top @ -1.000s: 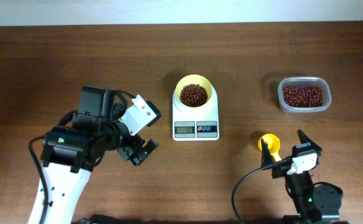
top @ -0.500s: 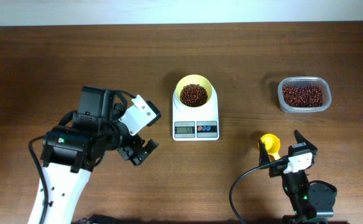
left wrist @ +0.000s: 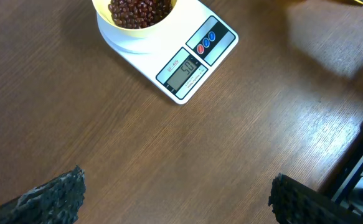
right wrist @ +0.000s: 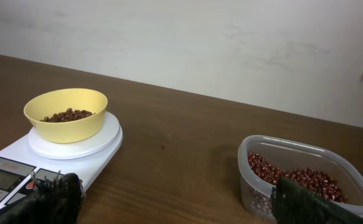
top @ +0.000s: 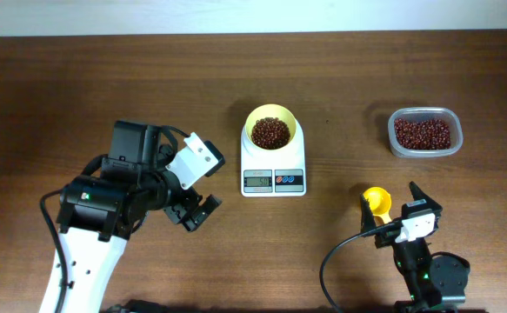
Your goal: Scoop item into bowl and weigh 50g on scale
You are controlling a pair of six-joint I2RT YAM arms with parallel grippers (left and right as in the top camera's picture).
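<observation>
The pale yellow bowl (top: 271, 117) stands on the white scale (top: 273, 180) at the table's centre, with a heap of dark red-brown beans (top: 270, 132) in it. In the left wrist view the scale (left wrist: 190, 65) shows a reading of about 50 below the bowl (left wrist: 116, 31). My left gripper (top: 196, 211) hangs open over bare wood, left of the scale. Near the front edge my right gripper (top: 390, 207) stands open and holds nothing. It faces the bowl (right wrist: 69, 121) and the bean tub (right wrist: 256, 186).
A clear plastic tub (top: 424, 152) of beans sits at the back right. A bright yellow scoop (top: 376, 199) lies on the table just by my right gripper's left finger. Bare wood stretches between scale and tub.
My right gripper has sunk slightly, still beside the scoop lying on the table. The left arm, bowl and scale are unmoved.
</observation>
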